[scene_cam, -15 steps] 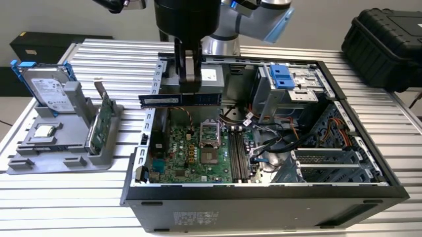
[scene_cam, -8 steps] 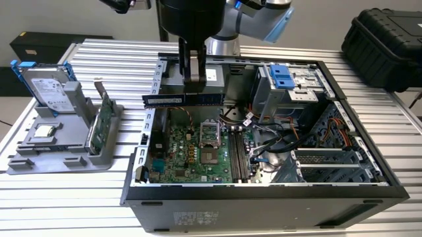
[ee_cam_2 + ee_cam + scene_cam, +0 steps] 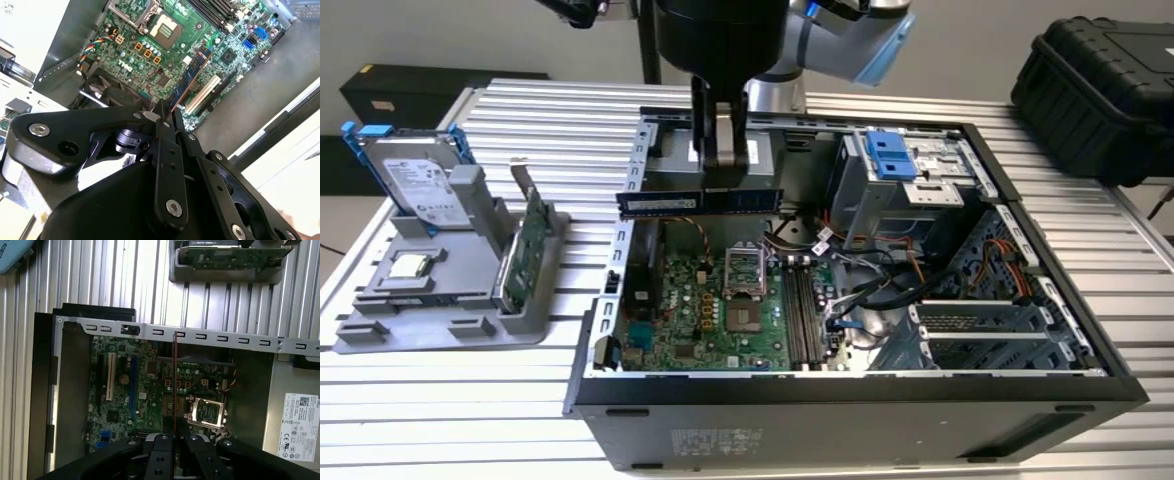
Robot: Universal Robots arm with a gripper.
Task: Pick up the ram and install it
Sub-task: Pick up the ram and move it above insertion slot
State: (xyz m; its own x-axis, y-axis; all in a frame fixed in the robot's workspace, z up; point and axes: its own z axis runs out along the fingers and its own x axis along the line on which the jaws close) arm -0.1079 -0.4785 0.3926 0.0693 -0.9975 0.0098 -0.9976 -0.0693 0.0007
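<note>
Slim blue-black ram (image 3: 662, 204), level, on edge, aloft over motherboard (image 3: 694, 312)

Bright, even room light whitens the ribbed desk (image 3: 454, 420) in the exterior view; the open case (image 3: 854, 420) holds soft shade. In the second wrist view, glare blows out pale corners, and the black pincer (image 3: 170, 109), clamping the ram (image 3: 192, 75), looks dark.
</note>
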